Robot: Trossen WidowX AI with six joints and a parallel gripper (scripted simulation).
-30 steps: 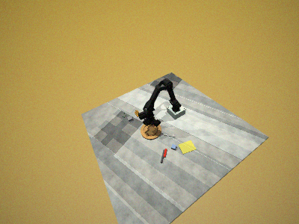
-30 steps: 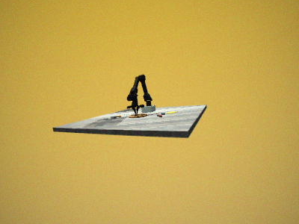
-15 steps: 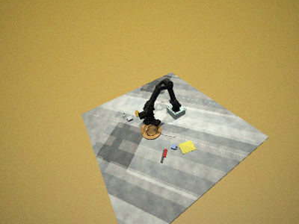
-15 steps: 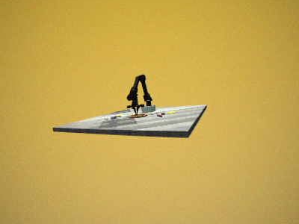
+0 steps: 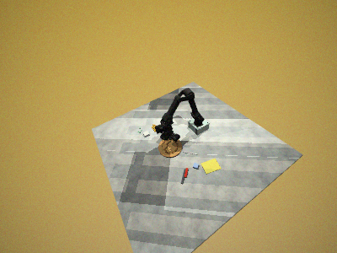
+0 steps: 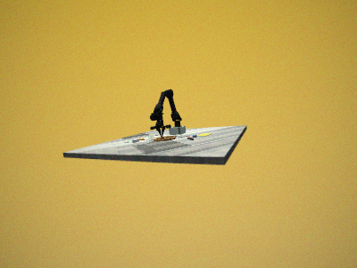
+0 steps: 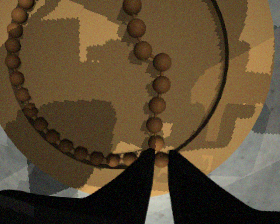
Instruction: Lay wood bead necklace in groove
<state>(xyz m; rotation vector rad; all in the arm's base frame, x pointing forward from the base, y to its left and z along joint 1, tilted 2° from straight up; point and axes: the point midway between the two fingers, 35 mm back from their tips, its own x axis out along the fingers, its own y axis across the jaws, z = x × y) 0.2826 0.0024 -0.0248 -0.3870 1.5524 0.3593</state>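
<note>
The round wooden bead board point(image 5: 163, 152) point(image 6: 171, 138) point(image 7: 252, 55) lies under the arm. Its groove point(image 7: 227, 55) shows as a dark ring in the wrist view, bare on the right side. The brown bead necklace point(image 7: 161, 85) follows the groove down the left side and along the bottom. Its other stretch runs from the fingertips up across the inside of the ring, off the groove. My gripper point(image 6: 161, 136) point(image 7: 161, 155) is shut on a necklace bead low over the groove at the bottom of the ring. The necklace beyond the wrist view's top edge is hidden.
A yellow sheet point(image 5: 211, 166), a small blue block point(image 5: 195, 165) and a red and dark object point(image 5: 185, 173) lie beyond the board. A white block point(image 5: 146, 134) and an orange item point(image 5: 154, 128) lie on its other side. The arm's grey base point(image 5: 199, 127) stands behind.
</note>
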